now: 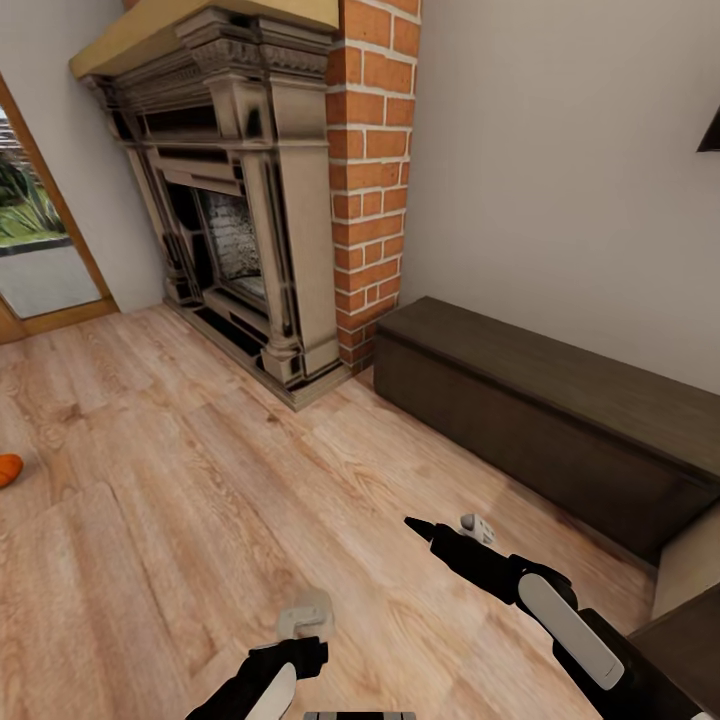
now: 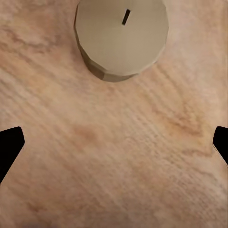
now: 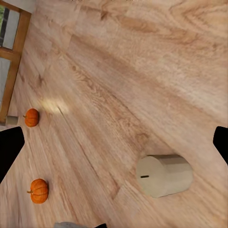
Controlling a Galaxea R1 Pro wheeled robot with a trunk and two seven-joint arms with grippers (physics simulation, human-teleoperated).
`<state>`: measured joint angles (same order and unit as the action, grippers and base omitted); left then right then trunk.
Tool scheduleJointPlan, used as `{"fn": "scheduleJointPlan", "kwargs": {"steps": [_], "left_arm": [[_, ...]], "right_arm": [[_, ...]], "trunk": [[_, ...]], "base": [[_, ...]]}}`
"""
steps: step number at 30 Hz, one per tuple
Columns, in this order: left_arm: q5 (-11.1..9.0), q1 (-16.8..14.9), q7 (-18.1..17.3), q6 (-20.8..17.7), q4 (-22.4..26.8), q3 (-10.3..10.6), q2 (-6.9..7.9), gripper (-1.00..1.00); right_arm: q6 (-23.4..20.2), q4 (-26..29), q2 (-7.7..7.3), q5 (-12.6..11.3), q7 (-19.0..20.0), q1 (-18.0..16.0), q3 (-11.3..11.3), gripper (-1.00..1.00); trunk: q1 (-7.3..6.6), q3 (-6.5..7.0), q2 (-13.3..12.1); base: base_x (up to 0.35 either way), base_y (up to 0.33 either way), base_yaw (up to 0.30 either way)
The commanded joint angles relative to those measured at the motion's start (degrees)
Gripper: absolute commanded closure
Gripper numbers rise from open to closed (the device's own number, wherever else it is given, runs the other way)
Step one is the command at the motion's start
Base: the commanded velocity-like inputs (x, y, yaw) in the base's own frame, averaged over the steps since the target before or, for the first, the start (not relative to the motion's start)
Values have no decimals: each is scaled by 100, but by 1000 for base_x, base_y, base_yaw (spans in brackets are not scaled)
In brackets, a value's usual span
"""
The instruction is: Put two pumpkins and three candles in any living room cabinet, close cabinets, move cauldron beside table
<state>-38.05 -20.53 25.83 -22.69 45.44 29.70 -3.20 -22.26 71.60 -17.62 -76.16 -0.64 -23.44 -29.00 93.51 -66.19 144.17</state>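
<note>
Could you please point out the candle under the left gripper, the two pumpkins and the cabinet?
Candle (image 2: 122, 35), left wrist view, flat top beside the wick.
Nearer pumpkin (image 3: 38, 190), right wrist view, ribbed side.
Farther pumpkin (image 3: 32, 117), right wrist view, ribbed side.
Cabinet (image 1: 540, 440), head view, front panel.

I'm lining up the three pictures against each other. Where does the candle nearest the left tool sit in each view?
Head view: the candle stands on the floor near the bottom edge, just ahead of the left tool.
Left wrist view: the candle lies ahead of the open fingers, outside their gap.
Right wrist view: probably the same candle, nearer the camera than the two pumpkins.
Shared landmark: the wood-plank floor.
</note>
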Motion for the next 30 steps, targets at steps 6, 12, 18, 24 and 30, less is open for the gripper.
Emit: {"fn": "scheduleJointPlan", "kwargs": {"steps": [6, 12, 18, 24, 30], "left_arm": [[-59, -4, 49, -8, 9, 19, 6, -100], [-55, -4, 45, -8, 7, 33, 11, -100], [-59, -4, 45, -8, -4, 36, 11, -100], [-57, -4, 45, -8, -24, 25, 12, -100], [-51, -4, 45, -8, -26, 26, 12, -100]], "right_arm": [[-6, 3, -5, -30, -7, -3, -9, -100], [-6, 3, -5, -30, -7, -7, -8, -100], [-4, 3, -5, -30, -7, -5, -5, -100], [-6, 3, -5, -24, -7, -3, -9, -100], [-6, 3, -5, -22, -7, -4, -9, -100]], "trunk": [[0, -5, 2], [0, -5, 2], [0, -5, 2], [0, -5, 2], [0, -5, 2]], "base": [[121, 0, 0], [142, 0, 0], [140, 0, 0], [156, 0, 0], [173, 0, 0]]}}
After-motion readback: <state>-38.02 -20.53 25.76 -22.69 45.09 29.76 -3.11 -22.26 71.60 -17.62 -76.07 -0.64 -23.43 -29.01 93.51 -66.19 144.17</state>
